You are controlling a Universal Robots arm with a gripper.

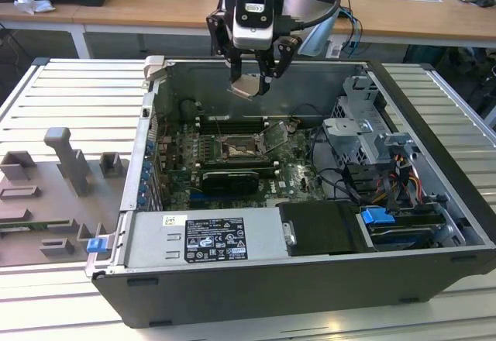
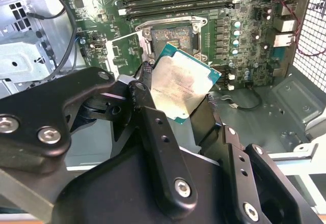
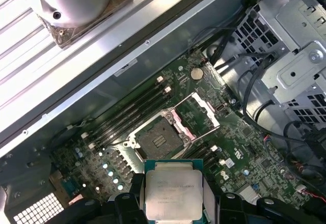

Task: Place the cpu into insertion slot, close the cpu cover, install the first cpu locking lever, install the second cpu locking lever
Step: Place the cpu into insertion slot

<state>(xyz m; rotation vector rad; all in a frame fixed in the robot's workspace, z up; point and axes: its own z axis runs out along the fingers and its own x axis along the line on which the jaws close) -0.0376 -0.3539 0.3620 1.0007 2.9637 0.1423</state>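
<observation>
From the exterior view I read the pincer (image 1: 251,79) closed onto the cpu (image 1: 246,87), with one finger on each of two opposite edges. The chip hangs in the air above the open computer case (image 1: 232,302), which lies on the ribbed bench (image 1: 70,93). In that view the cpu sits at 12 o'clock from the insertion slot (image 1: 235,151), well apart from it and above the memory slots (image 1: 232,124). Both wrist views confirm the grasp: the pale metal face of the cpu (image 2: 181,89) (image 3: 173,196) shows between the black fingers (image 2: 147,81) (image 3: 133,196). The insertion slot (image 2: 171,35) (image 3: 158,139) has its dark pin grid exposed. The cpu cover (image 1: 275,136) (image 3: 198,113) stands swung open, at 2 o'clock from the slot in the exterior view. A grey fixture block (image 1: 70,163) rests on the bench at 9 o'clock from the case.
</observation>
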